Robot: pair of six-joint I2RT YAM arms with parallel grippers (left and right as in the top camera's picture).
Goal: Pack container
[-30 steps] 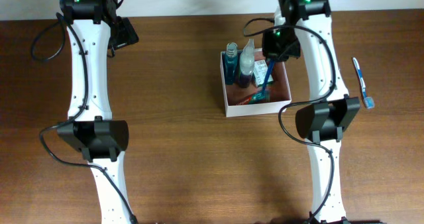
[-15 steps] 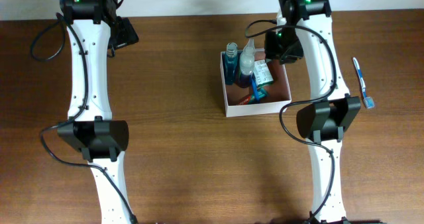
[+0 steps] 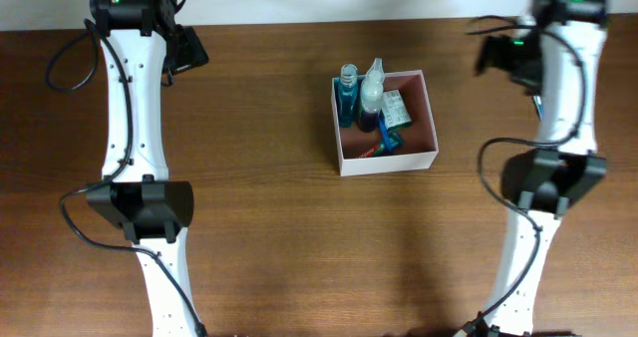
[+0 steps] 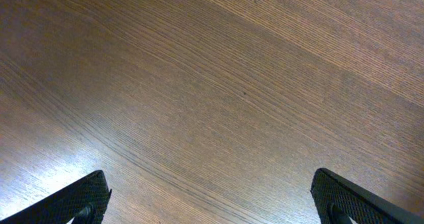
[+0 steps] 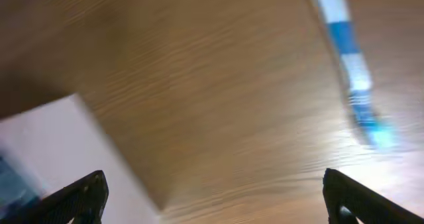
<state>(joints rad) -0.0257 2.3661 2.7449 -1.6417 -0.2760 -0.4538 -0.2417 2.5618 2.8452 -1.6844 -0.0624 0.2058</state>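
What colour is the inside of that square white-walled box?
Reddish-brown inside the square white-walled box, clearest in the overhead view.

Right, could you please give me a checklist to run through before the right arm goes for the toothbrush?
1. Right gripper jaws open and empty: ok.
2. Toothbrush lying free on the table: ok.
3. Toothbrush centred between the jaws: not ok, it sits off to one side.
4. Bare floor free in the container: ok.
5. Left gripper open, away from the container: ok.
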